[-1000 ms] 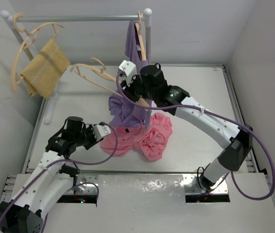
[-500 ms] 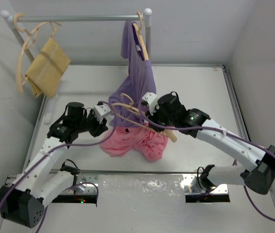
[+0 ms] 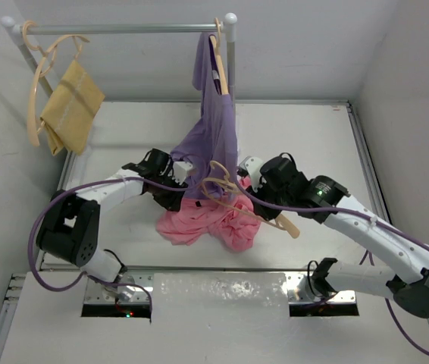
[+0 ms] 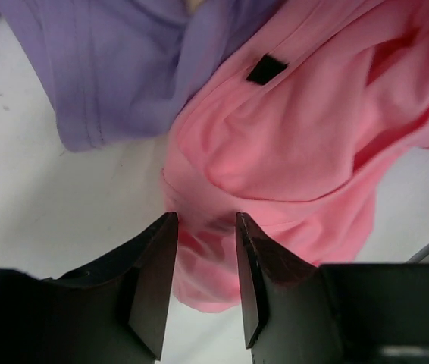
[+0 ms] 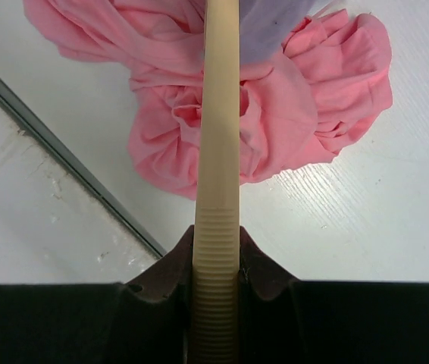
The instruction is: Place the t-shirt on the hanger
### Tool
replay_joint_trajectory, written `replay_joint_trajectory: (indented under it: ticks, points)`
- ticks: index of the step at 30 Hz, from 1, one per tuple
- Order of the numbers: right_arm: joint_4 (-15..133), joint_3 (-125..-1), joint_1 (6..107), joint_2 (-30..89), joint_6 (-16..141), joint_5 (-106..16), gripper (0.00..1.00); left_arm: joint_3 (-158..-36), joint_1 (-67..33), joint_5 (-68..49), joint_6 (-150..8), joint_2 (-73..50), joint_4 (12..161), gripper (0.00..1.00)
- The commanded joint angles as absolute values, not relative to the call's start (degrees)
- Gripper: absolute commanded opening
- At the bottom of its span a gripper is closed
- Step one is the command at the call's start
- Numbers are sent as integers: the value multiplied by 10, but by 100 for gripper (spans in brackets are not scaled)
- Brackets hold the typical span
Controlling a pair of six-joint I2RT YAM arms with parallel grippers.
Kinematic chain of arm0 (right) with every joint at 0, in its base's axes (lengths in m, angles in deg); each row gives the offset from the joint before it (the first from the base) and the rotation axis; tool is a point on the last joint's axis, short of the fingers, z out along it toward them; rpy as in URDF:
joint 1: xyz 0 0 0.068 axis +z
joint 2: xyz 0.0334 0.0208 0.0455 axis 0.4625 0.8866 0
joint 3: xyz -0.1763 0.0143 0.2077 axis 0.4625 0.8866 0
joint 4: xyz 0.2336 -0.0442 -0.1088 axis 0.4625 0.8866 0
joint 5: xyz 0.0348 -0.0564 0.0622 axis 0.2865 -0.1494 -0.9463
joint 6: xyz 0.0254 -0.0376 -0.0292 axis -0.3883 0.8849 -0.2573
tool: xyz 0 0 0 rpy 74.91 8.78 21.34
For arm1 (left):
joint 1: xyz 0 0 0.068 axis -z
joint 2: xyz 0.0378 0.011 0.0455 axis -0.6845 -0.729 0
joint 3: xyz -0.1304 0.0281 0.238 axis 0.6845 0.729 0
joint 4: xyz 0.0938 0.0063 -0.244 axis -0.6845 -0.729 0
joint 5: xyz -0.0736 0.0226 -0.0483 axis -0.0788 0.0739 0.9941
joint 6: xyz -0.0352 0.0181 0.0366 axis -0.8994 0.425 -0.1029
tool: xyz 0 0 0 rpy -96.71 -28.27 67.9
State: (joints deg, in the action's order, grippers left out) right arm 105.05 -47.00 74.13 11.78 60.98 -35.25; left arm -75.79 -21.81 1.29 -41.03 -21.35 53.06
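The pink t-shirt lies crumpled on the table, partly under the hem of the purple shirt. My right gripper is shut on one arm of the pale wood hanger and holds it just above the t-shirt. In the right wrist view the hanger runs straight out from the jaws over the pink fabric. My left gripper is open at the t-shirt's left edge. In the left wrist view its fingers straddle a fold of pink cloth, low over the table.
A purple shirt hangs from its own hanger on the metal rail and drapes down onto the pink one. A yellow cloth hangs on a hanger at the rail's left end. The table's front lip runs near the t-shirt.
My right arm swung the hanger from the back left down and forward to just over the pink t-shirt. My left gripper moved right and away from me to the t-shirt's left edge.
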Motion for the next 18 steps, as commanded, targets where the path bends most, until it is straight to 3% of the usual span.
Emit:
replay_joint_trajectory:
  ticks: [1,9,14,18]
  points:
    - [1096,-534,741,97,600,-370,0,-764,-218,7,-393,-228,537,34]
    - [1140,-558,741,103,618,-425,0,-789,-208,-10,-408,-291,568,26]
    - [1162,-553,741,109,619,-435,0,-780,-209,-2,-402,-290,562,2]
    - [1120,-523,741,109,616,-454,0,-780,-209,14,-397,-260,561,0]
